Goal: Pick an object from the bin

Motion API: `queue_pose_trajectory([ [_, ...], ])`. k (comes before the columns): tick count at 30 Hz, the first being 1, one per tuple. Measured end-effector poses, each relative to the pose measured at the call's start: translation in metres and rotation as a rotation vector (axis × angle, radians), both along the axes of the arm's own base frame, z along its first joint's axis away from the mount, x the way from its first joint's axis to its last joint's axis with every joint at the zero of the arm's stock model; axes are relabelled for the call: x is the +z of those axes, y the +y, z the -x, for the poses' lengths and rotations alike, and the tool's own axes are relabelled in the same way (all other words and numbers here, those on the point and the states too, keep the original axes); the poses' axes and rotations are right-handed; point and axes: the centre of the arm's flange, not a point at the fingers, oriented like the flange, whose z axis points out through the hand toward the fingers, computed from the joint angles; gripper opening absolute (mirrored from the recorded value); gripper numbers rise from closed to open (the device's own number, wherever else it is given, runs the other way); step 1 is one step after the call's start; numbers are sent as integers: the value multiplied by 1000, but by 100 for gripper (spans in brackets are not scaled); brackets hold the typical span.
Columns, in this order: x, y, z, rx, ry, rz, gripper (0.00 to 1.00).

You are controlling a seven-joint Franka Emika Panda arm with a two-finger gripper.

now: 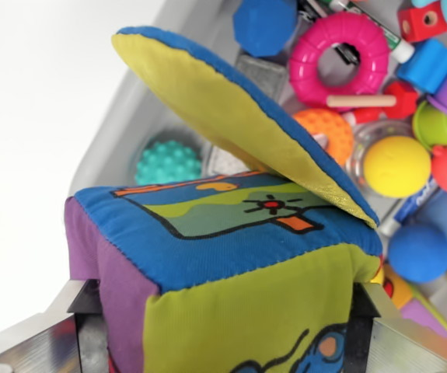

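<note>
The gripper is pinching the cloth cube at the bottom of the frame, one metal finger pressing each side. The soft fabric is yielding, so the cube could be slipping free; its flap is gaping and could be snagging. The cube is probably hanging above the bin, which is lying crowded with toys at upper right.

Pink ring top ctr; yellow ball rt; teal bumpy ball left.
</note>
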Motion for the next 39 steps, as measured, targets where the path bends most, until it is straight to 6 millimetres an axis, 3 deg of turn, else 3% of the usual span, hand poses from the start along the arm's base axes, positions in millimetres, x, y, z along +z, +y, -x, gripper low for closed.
queue_pose_trajectory([
  [19,41,0,0,0,2,0,0],
  [39,45,0,-1,0,1,0,0],
])
